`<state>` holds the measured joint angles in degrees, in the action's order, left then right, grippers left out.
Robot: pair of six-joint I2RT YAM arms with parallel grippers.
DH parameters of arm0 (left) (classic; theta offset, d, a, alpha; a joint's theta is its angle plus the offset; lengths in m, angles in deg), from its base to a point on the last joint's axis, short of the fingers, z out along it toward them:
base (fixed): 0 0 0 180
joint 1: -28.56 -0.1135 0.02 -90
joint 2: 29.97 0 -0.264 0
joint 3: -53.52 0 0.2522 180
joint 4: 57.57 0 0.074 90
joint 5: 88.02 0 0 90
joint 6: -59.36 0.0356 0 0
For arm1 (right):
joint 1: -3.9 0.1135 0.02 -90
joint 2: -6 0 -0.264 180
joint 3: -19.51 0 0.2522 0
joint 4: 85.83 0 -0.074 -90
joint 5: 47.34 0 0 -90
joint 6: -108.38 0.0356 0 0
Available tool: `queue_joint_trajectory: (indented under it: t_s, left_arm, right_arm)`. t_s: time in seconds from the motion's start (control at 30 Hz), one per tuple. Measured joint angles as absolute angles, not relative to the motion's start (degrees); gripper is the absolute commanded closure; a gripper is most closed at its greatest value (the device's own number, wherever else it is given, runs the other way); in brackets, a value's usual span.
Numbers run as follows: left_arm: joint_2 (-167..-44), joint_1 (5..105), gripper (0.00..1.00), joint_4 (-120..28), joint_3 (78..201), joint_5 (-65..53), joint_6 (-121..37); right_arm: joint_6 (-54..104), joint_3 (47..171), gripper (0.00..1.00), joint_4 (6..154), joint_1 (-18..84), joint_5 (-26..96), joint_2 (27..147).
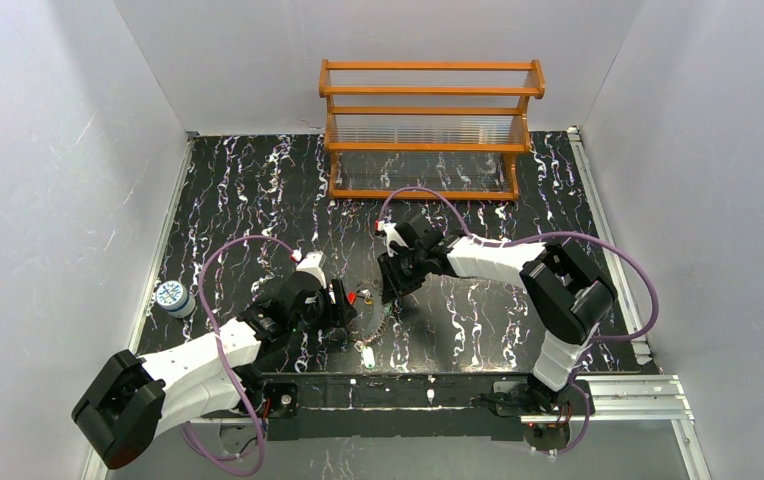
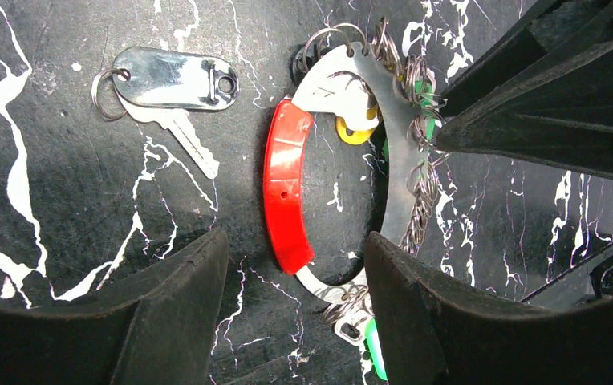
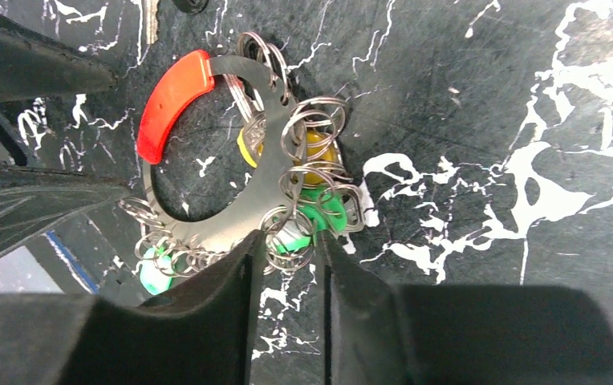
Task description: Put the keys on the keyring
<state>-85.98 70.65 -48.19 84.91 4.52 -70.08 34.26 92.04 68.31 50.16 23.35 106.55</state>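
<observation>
LIGHT bright, even, from above | SHADOWS soft, short | GLARE on keyring [image 2: 398,168] metal, wrist views | FOCUS fingers [image 2: 167,321] soft at frame bottom; top view sharp

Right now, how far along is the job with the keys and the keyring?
Seemingly done: the yellow key and green keys sit among small rings on the keyring. In hand: right gripper at a green key, grip unclear; left gripper open around the keyring. Remaining, perhaps: a silver key lies apart.
</observation>
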Motion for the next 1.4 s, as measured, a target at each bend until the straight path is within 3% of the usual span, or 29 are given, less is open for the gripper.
queue_joint_trajectory:
  t_s: [0.2, 0.4, 0.6, 0.83, 1.03, 1.4]
  left_arm:
    - [-85.98, 70.65, 0.4, -48.04, 84.91, 4.52, -70.05]
    - [-85.98, 70.65, 0.4, -48.02, 84.91, 4.52, -70.01]
    - [-85.98, 70.65, 0.42, -47.91, 84.91, 4.52, -70.03]
    - [-85.61, 70.65, 0.43, -47.8, 84.93, 4.5, -70.05]
    - [-85.82, 70.65, 0.43, -47.86, 84.93, 4.39, -70.1]
    - [-86.87, 70.65, 0.5, -48.28, 84.93, 3.8, -70.64]
  right_arm:
    - [34.09, 91.97, 0.85, 68.2, 50.66, 20.64, 106.75]
    - [35.62, 88.54, 0.86, 71.48, 51.23, 13.19, 106.18]
    - [38.76, 84.1, 0.8, 73.67, 51.23, 7.63, 102.24]
    - [38.94, 84.91, 0.8, 73.89, 50.36, 12.9, 97.0]
    - [36.71, 85.41, 0.56, 70.43, 50.03, 16.84, 97.02]
    - [35.46, 85.41, 0.59, 67.74, 53.5, 22.3, 97.7]
